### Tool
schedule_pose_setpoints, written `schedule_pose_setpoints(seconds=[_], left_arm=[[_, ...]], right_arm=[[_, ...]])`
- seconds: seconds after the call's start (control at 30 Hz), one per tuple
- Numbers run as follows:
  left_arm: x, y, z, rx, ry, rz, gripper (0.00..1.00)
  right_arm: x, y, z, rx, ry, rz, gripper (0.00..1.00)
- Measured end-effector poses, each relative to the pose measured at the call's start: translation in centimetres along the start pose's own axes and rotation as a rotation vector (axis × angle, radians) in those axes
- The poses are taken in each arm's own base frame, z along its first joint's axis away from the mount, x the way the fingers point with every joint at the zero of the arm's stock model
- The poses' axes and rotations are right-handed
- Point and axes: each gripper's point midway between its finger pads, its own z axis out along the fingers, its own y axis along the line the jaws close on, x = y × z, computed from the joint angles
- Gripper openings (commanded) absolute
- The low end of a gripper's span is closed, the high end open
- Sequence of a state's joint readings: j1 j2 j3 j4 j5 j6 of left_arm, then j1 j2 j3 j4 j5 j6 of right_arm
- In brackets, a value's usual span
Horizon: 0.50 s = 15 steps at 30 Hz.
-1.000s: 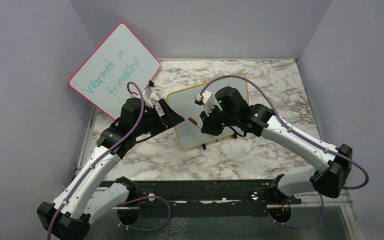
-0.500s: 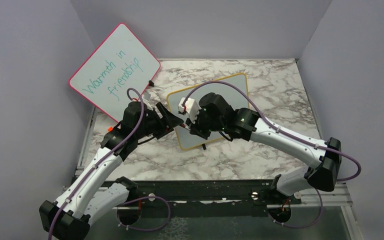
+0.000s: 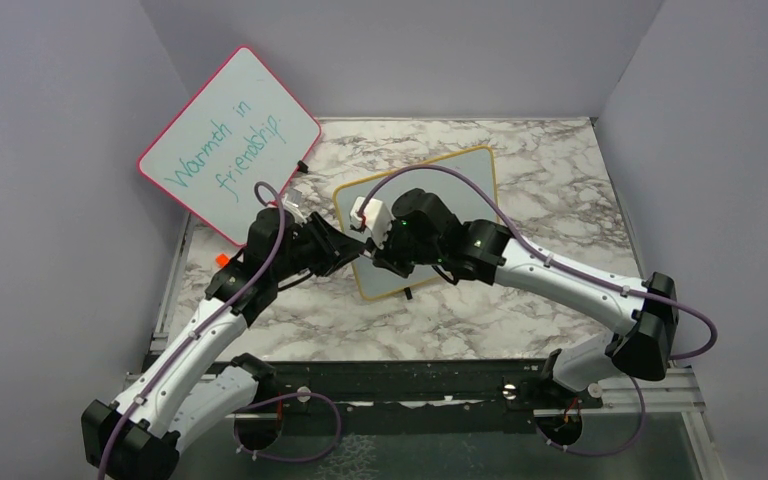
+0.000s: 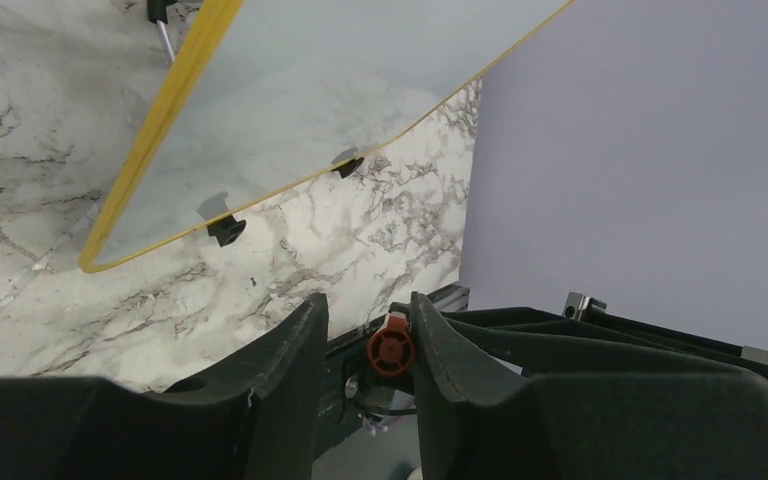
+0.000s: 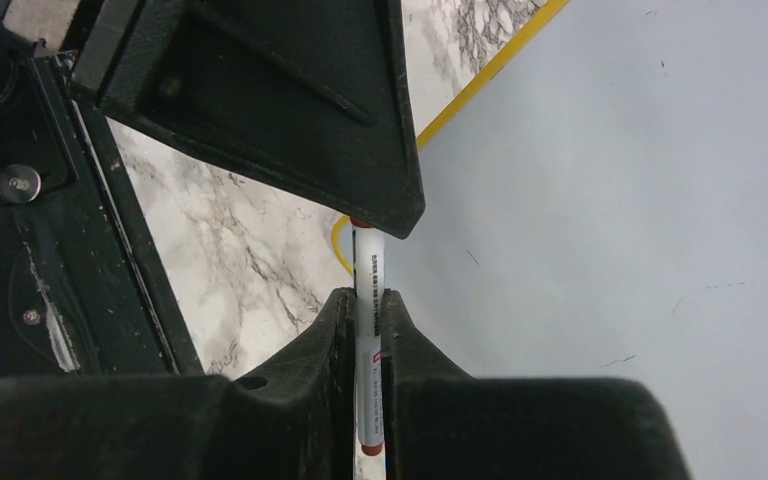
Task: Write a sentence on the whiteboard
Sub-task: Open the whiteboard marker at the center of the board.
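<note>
While both arms meet over the near-left corner of the whiteboard (image 3: 465, 165), we see the right gripper (image 5: 367, 295) clenched on a white marker (image 5: 369, 265), barrel pointing into the left gripper (image 4: 365, 305). Left jaws stand partly apart around the marker's red cap (image 4: 390, 347): cap against one finger, gap on the other side. Whiteboard lies askew mid-table on the marble table (image 3: 560, 180), two black feet along one edge. Pink-framed board (image 3: 230, 140) leans at the left wall.
</note>
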State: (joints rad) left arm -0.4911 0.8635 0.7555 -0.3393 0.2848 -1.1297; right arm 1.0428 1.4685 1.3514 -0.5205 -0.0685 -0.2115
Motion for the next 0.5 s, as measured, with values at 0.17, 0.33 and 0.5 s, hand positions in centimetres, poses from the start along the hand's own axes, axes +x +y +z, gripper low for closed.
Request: schedule_pose_setpoints(seconds=[0.17, 0.33, 0.5], left_arm=[[0.3, 0.4, -0.1, 0.013, -0.007, -0.047, 0.00], [0.2, 0.4, -0.7, 0.050, -0.045, -0.093, 0.00], [0.2, 0.2, -1.0, 0.093, -0.068, -0.143, 0.00]], right_arm=[[0.5, 0.2, 0.6, -0.003, -0.004, -0.002, 0.01], [0.4, 0.4, 0.8, 0.003, -0.054, 0.014, 0.09], [0.1, 0.7, 0.0, 0.014, -0.145, 0.071, 0.23]])
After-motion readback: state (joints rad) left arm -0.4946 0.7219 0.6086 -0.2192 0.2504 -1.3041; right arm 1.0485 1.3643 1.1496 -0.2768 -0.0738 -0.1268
